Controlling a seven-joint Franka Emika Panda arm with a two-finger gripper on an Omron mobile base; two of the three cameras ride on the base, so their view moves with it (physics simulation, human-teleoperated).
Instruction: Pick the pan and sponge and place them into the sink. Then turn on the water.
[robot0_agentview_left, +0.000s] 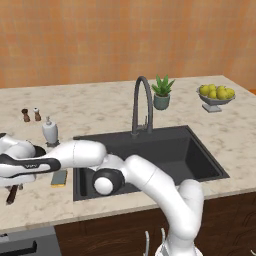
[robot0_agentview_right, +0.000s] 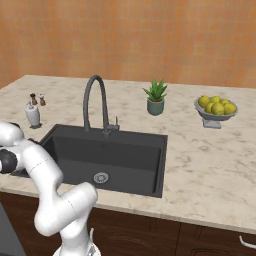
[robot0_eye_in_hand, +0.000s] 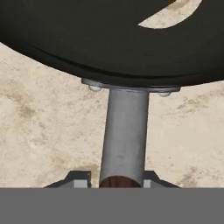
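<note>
A: Where's the pan (robot0_eye_in_hand: 109, 39)?
B: On the tabletop (robot0_eye_in_hand: 39, 135) left of the sink (robot0_agentview_left: 165, 150). My jaws clamp its handle (robot0_eye_in_hand: 124, 135) near the wooden end, for leverage when lifting.

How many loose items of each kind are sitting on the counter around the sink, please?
Pans: 1, pan
Sponges: 1, sponge
Soap dispensers: 1
Shakers: 2
Potted plants: 1
Fruit bowls: 1
Total: 7
</note>
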